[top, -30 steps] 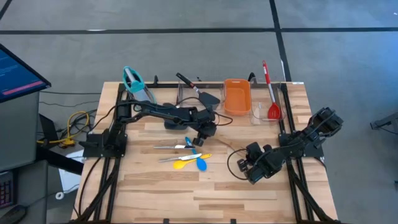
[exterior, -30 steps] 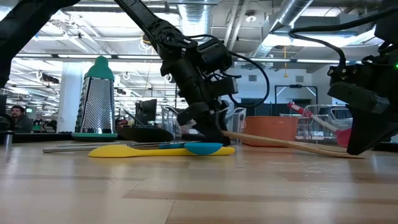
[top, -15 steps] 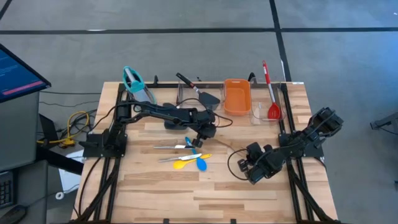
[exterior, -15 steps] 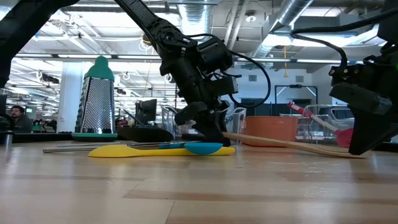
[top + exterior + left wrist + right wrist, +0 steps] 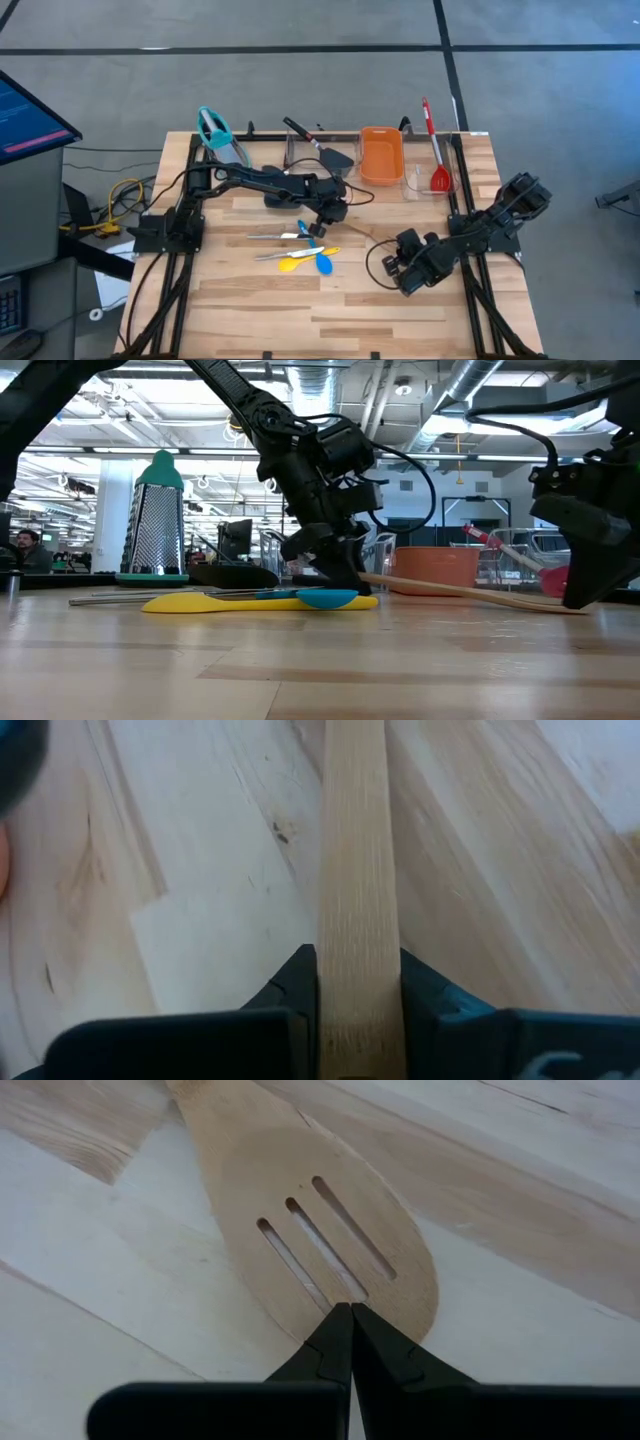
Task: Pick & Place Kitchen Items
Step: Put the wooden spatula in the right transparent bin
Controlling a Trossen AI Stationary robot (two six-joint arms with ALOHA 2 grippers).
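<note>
Gripping the handle of the wooden slotted spoon (image 5: 357,870) between its two fingers, the left gripper (image 5: 331,210) sits low over the table (image 5: 260,310) at the centre of the high view, with the right gripper (image 5: 400,268) at lower right, its fingers pressed together just above the spoon's slotted blade. Just left of centre lie the yellow spoon (image 5: 290,266), blue spoon (image 5: 322,262) and silver knives (image 5: 275,236). Farther back, along the table's upper edge, stand the orange tub (image 5: 380,155), the black spatula (image 5: 318,145) and the red spoon (image 5: 436,150) in a clear tray (image 5: 412,184).
</note>
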